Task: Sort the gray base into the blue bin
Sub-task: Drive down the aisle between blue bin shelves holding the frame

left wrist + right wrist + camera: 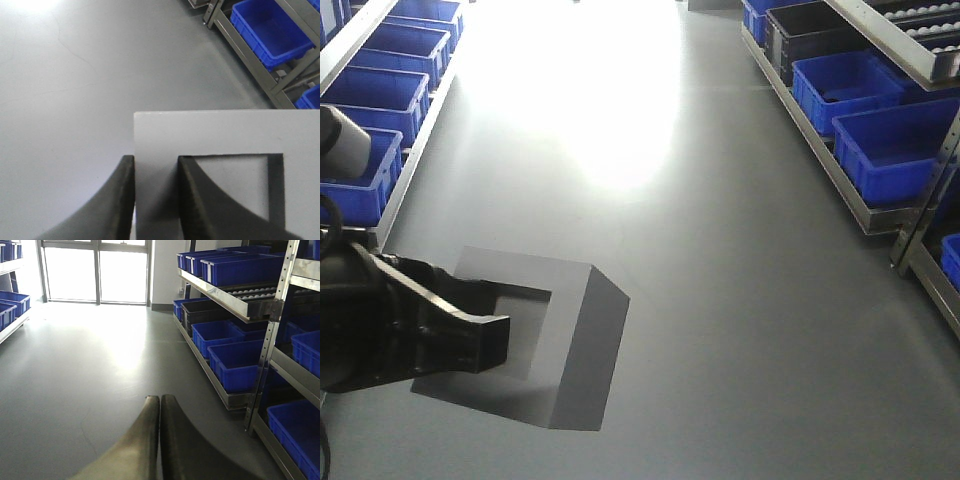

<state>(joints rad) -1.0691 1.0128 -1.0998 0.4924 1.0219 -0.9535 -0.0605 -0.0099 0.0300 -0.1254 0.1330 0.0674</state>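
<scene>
- Blue bin [890, 175] sits on the rack [812, 142] at about 2 o'clock. Swing in too low and the rack edge could clip your load.
- Gray base [575, 340] hangs over the floor [720, 300] at 7 o'clock, pinched by one wall only, so it might twist or slip.
- Left gripper [155, 200] is clamped narrow on that wall; right gripper [159, 440] is closed and empty.

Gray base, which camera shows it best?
The exterior front-facing view: nearly the whole gray base shows, recess included, the left gripper clamping one wall. The left wrist view shows only one corner and part of the recess; the right wrist view shows none.
</scene>
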